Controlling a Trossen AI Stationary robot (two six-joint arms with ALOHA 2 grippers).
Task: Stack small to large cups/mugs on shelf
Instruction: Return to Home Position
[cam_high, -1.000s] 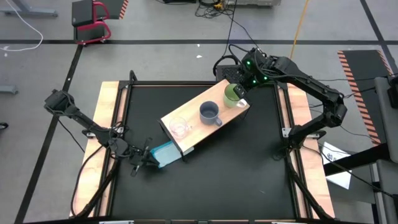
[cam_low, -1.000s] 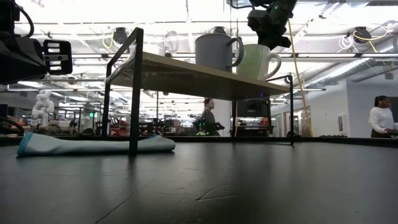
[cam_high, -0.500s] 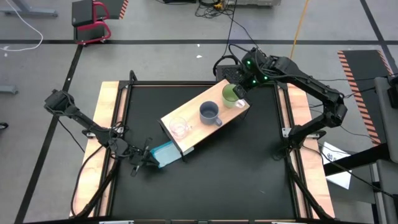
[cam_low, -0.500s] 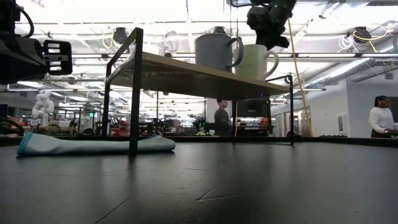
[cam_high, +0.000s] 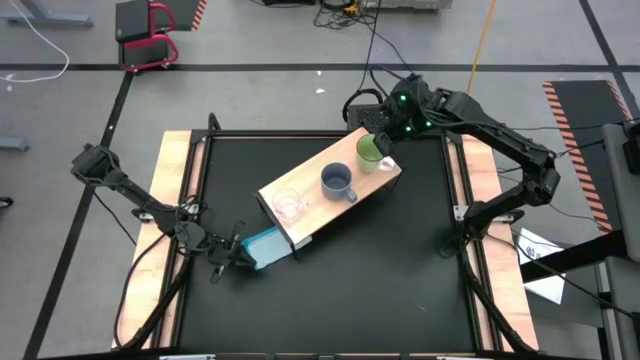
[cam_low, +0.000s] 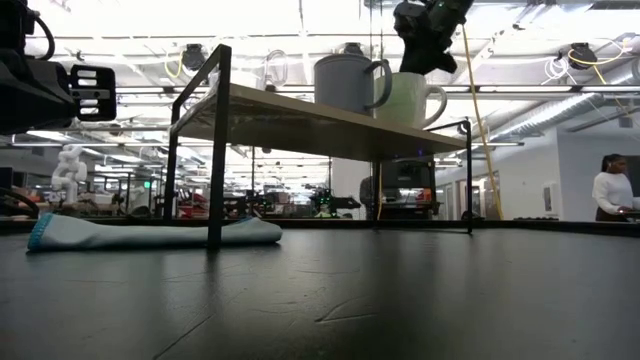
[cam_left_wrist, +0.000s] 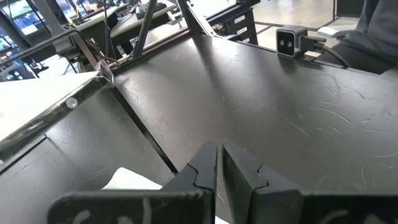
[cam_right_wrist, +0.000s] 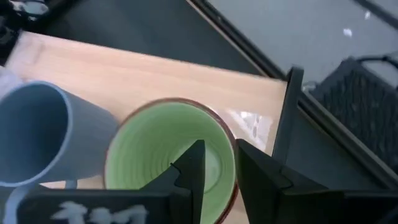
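Observation:
Three vessels stand in a row on the light-wood shelf (cam_high: 312, 196): a clear glass cup (cam_high: 288, 205), a grey-blue mug (cam_high: 337, 181) and a light-green mug (cam_high: 371, 151). In the low view the shelf top (cam_low: 300, 125) stands on black legs. My right gripper (cam_right_wrist: 221, 165) is slightly open just above the green mug (cam_right_wrist: 155, 143). One finger is over its inside and one outside its rim, touching nothing that I can see. My left gripper (cam_high: 237, 256) is shut and empty, held above the table beside the folded teal cloth (cam_high: 266, 245).
The teal cloth (cam_low: 150, 232) lies on the black mat under the shelf's near-left end. The shelf's black corner post (cam_right_wrist: 287, 118) stands close to my right gripper. Wooden strips edge the table on both sides (cam_high: 170, 200). People move in the room behind (cam_low: 610, 185).
My right gripper has risen a little above the green mug, which stays standing on the shelf.

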